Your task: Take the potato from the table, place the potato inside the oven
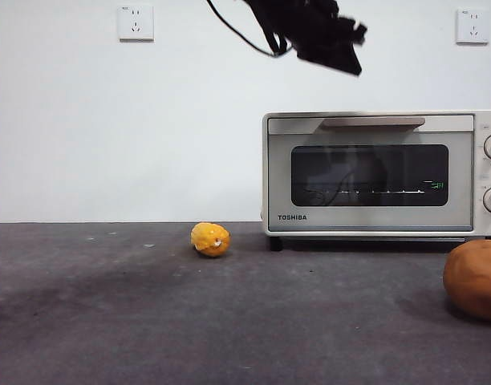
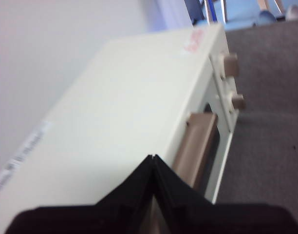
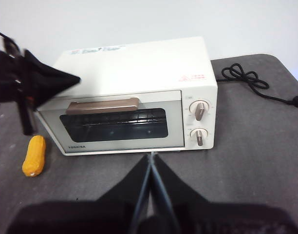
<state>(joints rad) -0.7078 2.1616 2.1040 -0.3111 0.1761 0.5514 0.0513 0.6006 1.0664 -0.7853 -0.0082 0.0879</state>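
- Desk (image 1: 109, 321): dark grey, mottled, matte surface across the full width of the front view; carries every item below.
- Oven (image 1: 374, 172): cream-white Toshiba toaster oven, standing at the back right of the desk against the white wall. Door shut; dark glass pane, with a wire rack visible behind it in the right wrist view. Brownish bar handle (image 3: 102, 105) along the top of the door. Two round knobs (image 3: 199, 108) one above the other beside the door.
- Potato (image 1: 475, 279): large, smooth, orange-brown oval, lying on the desk at the right edge of the front view, in front of the oven and apart from it; partly cut off by the picture's edge. Nothing touches it.
- Yellow-orange bumpy item (image 1: 211, 239): small, lying on the desk just beside the oven's left front corner; from the right wrist view it looks elongated, like a corn cob (image 3: 34, 155).
- Left gripper (image 2: 153, 158): in the air above the oven's top, near the handle side; jaws pressed together, holding nothing. In the front view it shows as a dark mass (image 1: 326, 32) above the oven.
- Right gripper (image 3: 151, 155): held high in front of the oven, facing its door; jaws pressed together, holding nothing.
- Power cord (image 3: 251, 80): black, lying looped on the desk behind the oven's knob side.
- Wall sockets (image 1: 135, 22): two white plates on the wall, upper left and upper right.
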